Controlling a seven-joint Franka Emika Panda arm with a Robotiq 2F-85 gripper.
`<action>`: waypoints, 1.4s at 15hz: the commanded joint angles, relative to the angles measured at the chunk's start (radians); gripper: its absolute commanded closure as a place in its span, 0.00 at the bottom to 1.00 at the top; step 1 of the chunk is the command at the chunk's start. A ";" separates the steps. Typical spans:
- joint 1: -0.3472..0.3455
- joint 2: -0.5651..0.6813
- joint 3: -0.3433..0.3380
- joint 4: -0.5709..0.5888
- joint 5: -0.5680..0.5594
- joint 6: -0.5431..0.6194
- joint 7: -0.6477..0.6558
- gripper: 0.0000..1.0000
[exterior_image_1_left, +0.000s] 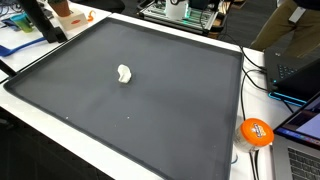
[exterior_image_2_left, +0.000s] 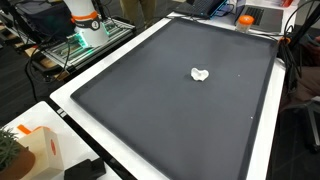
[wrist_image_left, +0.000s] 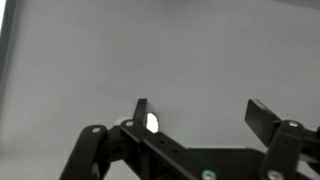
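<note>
In wrist view, claw (wrist_image_left: 197, 105) spread wide apart, at full stretch, clamped on nothing. 2 dark fingers (wrist_image_left: 141, 112) rising from the lower part of the frame, black linkage bars (wrist_image_left: 130, 150) beneath them. Behind, plain grey mat (wrist_image_left: 90, 60) across nearly the whole frame.

Small white lump (wrist_image_left: 152, 123) just beside the finger nearer the frame's left edge, on its inner side, partly hidden by it. Low in the gap between the 2 fingertips, close against that finger and well apart from the opposite 1. Touching or merely behind: impossible to tell from this angle.

In an exterior view, white lump (exterior_image_1_left: 124, 73) alone on the large dark mat (exterior_image_1_left: 170, 120), somewhat off its middle and apart from every edge. Irregular, crumpled outline; too small to name more closely. Orange round thing (exterior_image_1_left: 256, 131) off the mat, just beside 1 of its edges, well apart from the lump.

In an exterior view, lump (exterior_image_2_left: 201, 74) again lying flat on the mat (exterior_image_2_left: 170, 120), nearer the far end than the near end. Mat laid on a white table (exterior_image_2_left: 95, 73), with a pale border visible along its sides. Orange and white box (exterior_image_2_left: 40, 148) near the closest corner of the table. White robot base (exterior_image_2_left: 85, 15) with an orange ring beyond a long side of the mat, well apart from the lump
</note>
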 joint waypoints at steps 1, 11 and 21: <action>-0.004 0.012 0.003 0.013 0.000 -0.006 -0.002 0.00; 0.041 0.430 -0.078 0.486 -0.113 -0.146 0.287 0.00; 0.025 0.652 -0.096 0.749 -0.079 -0.307 0.255 0.00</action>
